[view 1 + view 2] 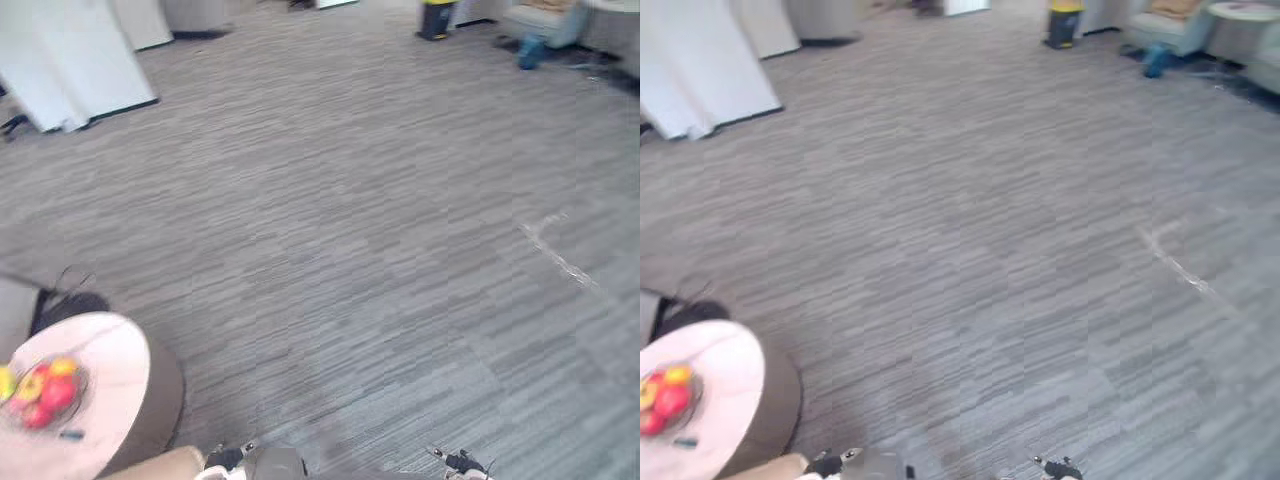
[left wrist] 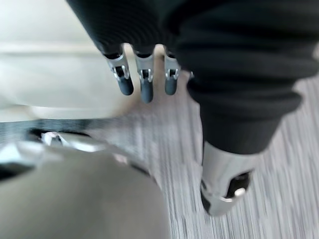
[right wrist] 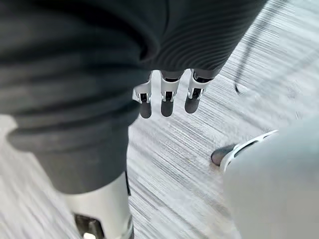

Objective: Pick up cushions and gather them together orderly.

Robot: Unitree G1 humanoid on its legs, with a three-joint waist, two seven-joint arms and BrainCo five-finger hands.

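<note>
Left robot hand [image 2: 144, 85] and right robot hand [image 3: 167, 102] hang spread, empty; fruit bowl [image 1: 42, 392] on round bench [image 1: 112, 352] at eight o'clock.

The grey floor [image 1: 350, 230] runs in fine darker streaks. The tabletop [image 1: 110, 355] is pale pink, its side brown, its fruit [image 1: 45, 390] red and yellow. The left hand [image 2: 145, 79] and right hand [image 3: 167, 97] are black with silver, dark-tipped fingers.

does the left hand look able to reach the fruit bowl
Probably yes: the fruit bowl sits on the round table close on the robot's left, nothing visibly between, and the left hand hangs open.
</note>
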